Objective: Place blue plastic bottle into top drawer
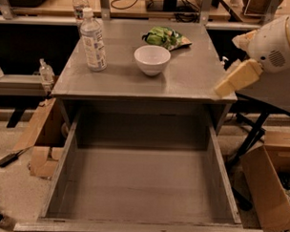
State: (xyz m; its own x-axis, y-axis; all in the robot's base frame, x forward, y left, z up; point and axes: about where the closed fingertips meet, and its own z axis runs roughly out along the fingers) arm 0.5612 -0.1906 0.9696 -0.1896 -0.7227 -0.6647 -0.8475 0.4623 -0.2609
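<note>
The blue plastic bottle [93,39], clear with a white cap and a white label, stands upright at the back left of the grey cabinet top [194,76]. The top drawer [142,184] is pulled fully open below it and holds nothing. My gripper [234,79], a tan piece on a white arm, hangs over the cabinet top's right front corner, far to the right of the bottle and not touching it.
A white bowl [151,59] and a green snack bag [166,37] sit on the cabinet top. A slimmer bottle [80,1] stands behind. A small pump bottle [45,71] is on the left. Cardboard boxes sit on the floor left [44,143] and right [269,184].
</note>
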